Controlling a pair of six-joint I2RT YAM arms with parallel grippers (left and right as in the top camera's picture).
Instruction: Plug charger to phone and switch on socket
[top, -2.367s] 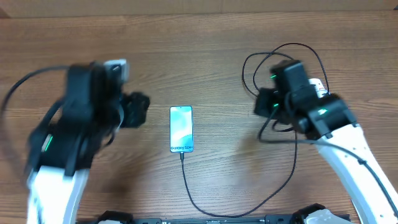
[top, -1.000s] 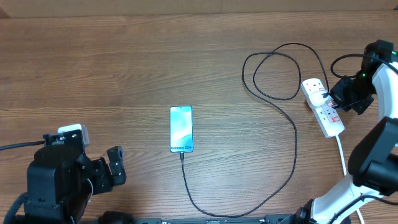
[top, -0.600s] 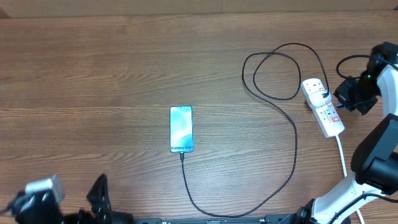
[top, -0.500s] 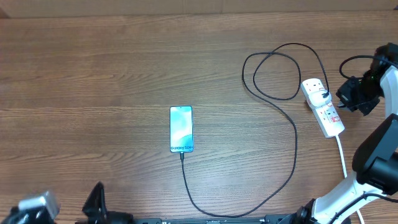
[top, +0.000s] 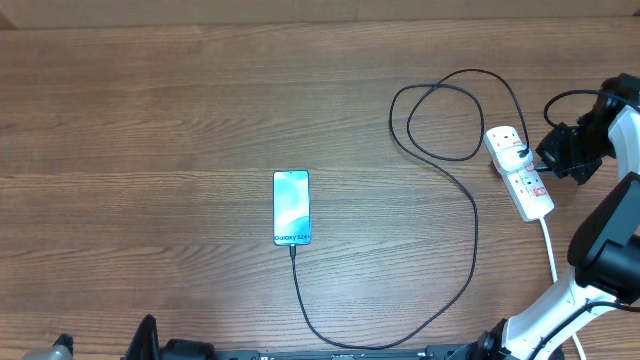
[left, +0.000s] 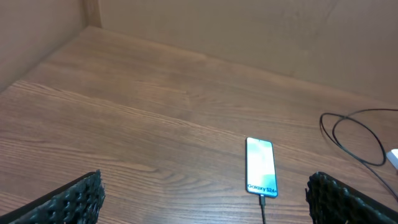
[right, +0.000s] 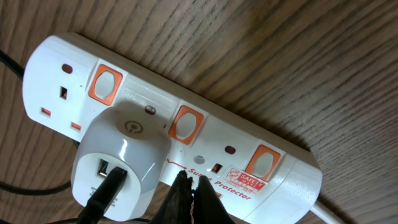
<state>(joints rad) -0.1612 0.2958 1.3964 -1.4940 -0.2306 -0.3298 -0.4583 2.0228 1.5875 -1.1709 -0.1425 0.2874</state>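
Wooden table (top: 150, 120), brown wall (left: 249, 25) behind. Left gripper (left: 205, 198) spread wide, empty (right gripper (right: 189, 186) pinched closed at the socket (right: 149, 93)).

Wooden table boxed in by plain tan boards.

The table (top: 150, 120) fills the overhead view, its brown top marked by long grain lines running side to side, with darker streaks and a few paler bands. In the left wrist view a flat tan back board (left: 261, 37) stands upright along the far edge, and a matching side board (left: 31, 37) closes the left side. They meet at a corner with a slightly darker upright strip (left: 92, 12). The light is soft and even, leaving a pale sheen on the tabletop. In the right wrist view the grain shows close up, coarse and running diagonally.
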